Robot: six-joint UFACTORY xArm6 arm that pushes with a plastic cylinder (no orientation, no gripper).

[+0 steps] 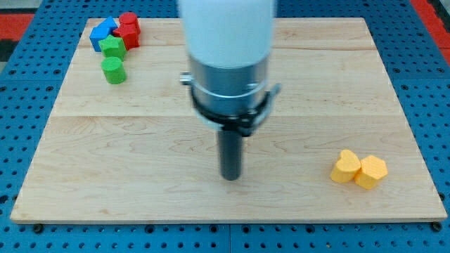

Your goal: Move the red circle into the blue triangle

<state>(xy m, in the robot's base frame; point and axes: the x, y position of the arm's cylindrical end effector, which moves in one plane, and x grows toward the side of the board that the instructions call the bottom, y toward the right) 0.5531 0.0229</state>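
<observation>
1. My tip (230, 176) stands near the middle of the board (211, 204), toward its bottom edge; it is a bare rod, touching no block.
2. The red circle (129, 21) sits in the top-left corner, far from my tip.
3. The blue triangle (103, 33) lies just left of it, close together.
4. Two green blocks (112, 48) sit below them.
5. Two yellow blocks (359, 169) lie near the bottom-right corner.

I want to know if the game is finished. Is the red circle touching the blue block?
Touching, it seems. The red circle sits right against the blue block in the top-left cluster, no gap showing. My tip is far away, mid-board.
</observation>
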